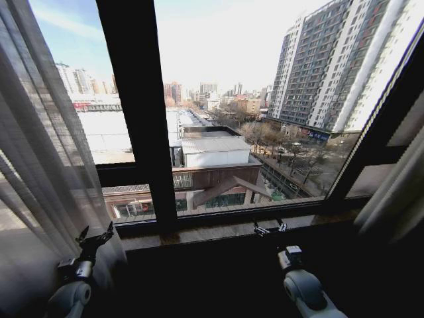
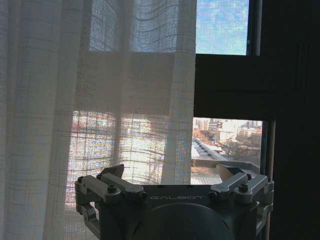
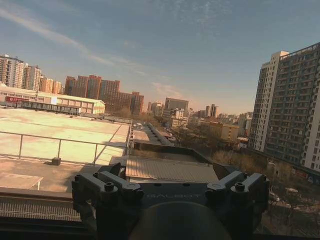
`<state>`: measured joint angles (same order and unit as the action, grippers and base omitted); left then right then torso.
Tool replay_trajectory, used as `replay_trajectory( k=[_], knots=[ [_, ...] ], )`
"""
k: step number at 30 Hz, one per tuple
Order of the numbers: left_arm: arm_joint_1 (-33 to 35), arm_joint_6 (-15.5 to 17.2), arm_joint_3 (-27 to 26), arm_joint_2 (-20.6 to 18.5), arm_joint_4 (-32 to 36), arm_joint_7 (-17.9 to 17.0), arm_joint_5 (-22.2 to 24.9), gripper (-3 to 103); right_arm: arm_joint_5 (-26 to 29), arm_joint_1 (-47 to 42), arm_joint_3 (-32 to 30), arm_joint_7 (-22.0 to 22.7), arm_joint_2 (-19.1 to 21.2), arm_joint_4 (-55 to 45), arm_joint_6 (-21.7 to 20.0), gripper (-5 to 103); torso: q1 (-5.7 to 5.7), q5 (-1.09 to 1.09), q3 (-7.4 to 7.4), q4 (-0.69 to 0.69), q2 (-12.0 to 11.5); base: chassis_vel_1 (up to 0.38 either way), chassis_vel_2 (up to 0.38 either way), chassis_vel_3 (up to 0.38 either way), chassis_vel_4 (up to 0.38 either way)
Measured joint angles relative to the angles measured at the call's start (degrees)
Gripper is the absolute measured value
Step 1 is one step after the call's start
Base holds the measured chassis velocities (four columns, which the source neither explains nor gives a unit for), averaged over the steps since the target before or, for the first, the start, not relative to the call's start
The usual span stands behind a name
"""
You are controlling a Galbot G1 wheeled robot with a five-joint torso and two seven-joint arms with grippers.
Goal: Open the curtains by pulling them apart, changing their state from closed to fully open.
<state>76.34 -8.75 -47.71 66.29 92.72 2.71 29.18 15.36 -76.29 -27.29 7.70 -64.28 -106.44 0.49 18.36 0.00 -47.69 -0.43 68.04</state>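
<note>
2 sheer curtains (image 1: 40, 165) are pulled to the window's sides, the left panel bunched at the left edge, the right panel (image 1: 397, 192) at the right edge. Left gripper (image 1: 95, 237) sits beside the left panel, fingers apart, holding nothing. Right gripper (image 1: 270, 228) is near the window sill (image 1: 212, 228), fingers apart.

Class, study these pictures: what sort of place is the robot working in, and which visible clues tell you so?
Probably a room high up in a city building. A large dark-framed window looks down on rooftops and across to a tall apartment block. Sheer curtains hang at both sides, with a left gripper beside one.
</note>
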Motion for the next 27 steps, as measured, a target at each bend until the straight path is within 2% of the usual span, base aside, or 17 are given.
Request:
replay_trajectory(
  k=[27],
  knots=[
    [0.0, 0.0, 0.0, 0.0, 0.0, 0.0, 0.0, 100, 0.0, 0.0, 0.0, 0.0, 0.0, 0.0, 0.0, 100, 0.0, 0.0, 0.0, 0.0, 0.0, 0.0, 0.0, 0.0, 0.0]
  ],
)
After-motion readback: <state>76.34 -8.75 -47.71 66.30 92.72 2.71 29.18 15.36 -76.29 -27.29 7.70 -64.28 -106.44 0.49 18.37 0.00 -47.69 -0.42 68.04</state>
